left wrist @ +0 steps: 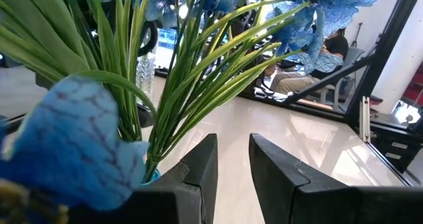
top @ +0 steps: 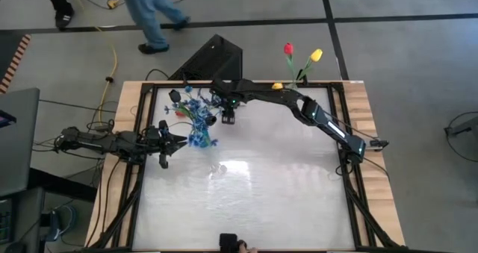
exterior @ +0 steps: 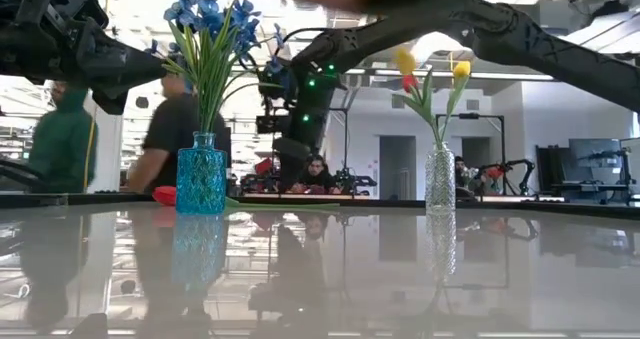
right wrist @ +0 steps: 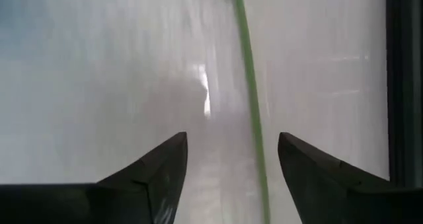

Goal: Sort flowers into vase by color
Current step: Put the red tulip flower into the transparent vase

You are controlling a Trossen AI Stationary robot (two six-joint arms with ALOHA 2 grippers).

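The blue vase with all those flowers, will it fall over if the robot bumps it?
Probably, yes. The blue vase is narrow with tall blue flowers fanning well above it, so it looks top-heavy. It looks like glass on a glossy table, so it may slide first, and could break.

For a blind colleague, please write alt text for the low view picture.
A blue glass vase of blue flowers stands left on a glossy table; a clear vase with yellow and red tulips stands right. A red tulip lies beside the blue vase; dark robot arms reach overhead.
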